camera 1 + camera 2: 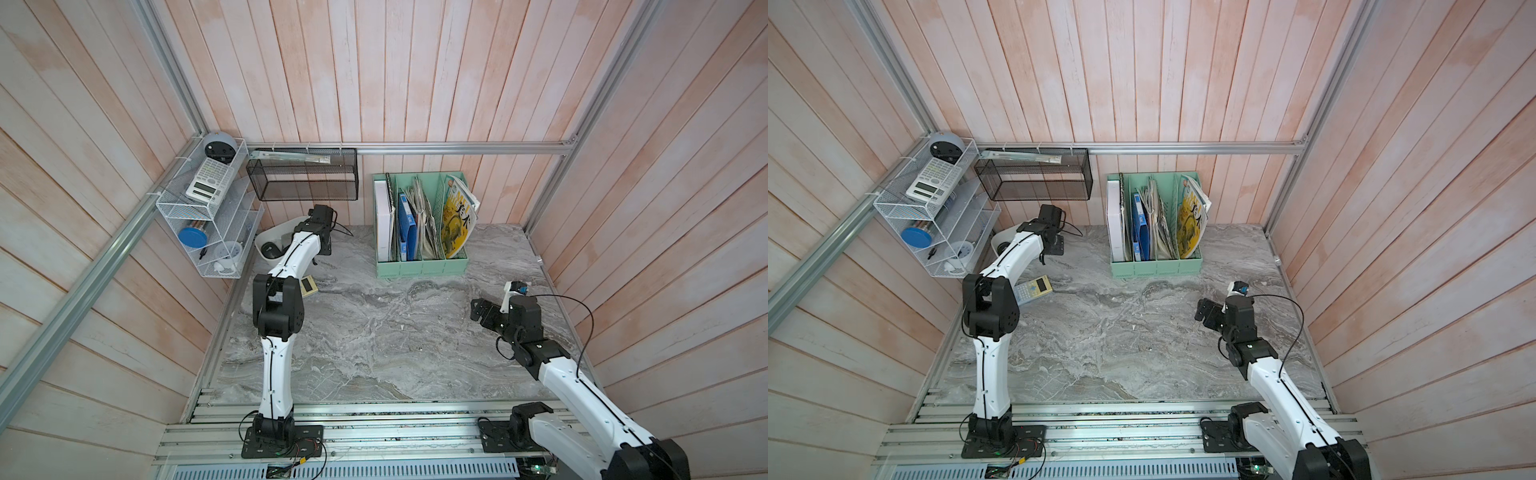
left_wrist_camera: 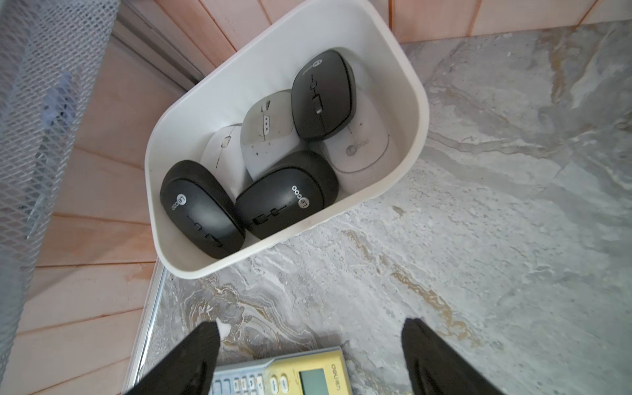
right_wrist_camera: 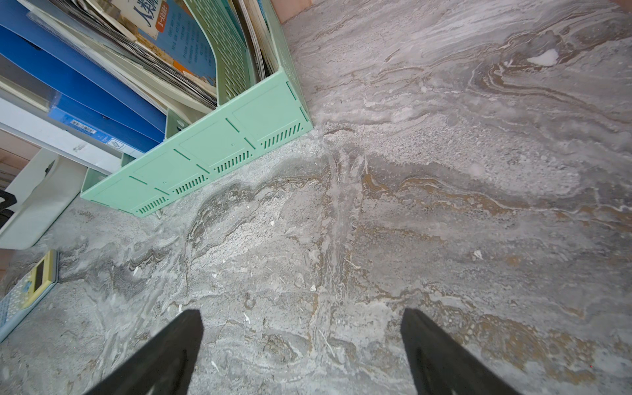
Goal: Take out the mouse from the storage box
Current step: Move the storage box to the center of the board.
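Note:
The white storage box point(image 2: 421, 102) stands in the back left corner of the table and shows in both top views point(image 1: 286, 226) point(image 1: 1001, 240). Several mice lie piled in it: a black mouse point(image 2: 287, 196) nearest my left gripper, another black one point(image 2: 201, 208) beside it, a third black one point(image 2: 323, 95) further back, and white ones point(image 2: 266, 130) underneath. My left gripper point(image 2: 311, 326) hovers open short of the box, above the table, holding nothing. My right gripper point(image 3: 301, 314) point(image 1: 480, 309) is open and empty over the right side of the table.
A yellow and grey calculator point(image 2: 290, 372) point(image 1: 1034, 289) lies on the table under my left gripper. A mint-green file holder point(image 1: 422, 266) with books stands at the back. A black mesh basket point(image 1: 303, 174) and a white wire rack point(image 1: 208, 216) hang on the walls above the box.

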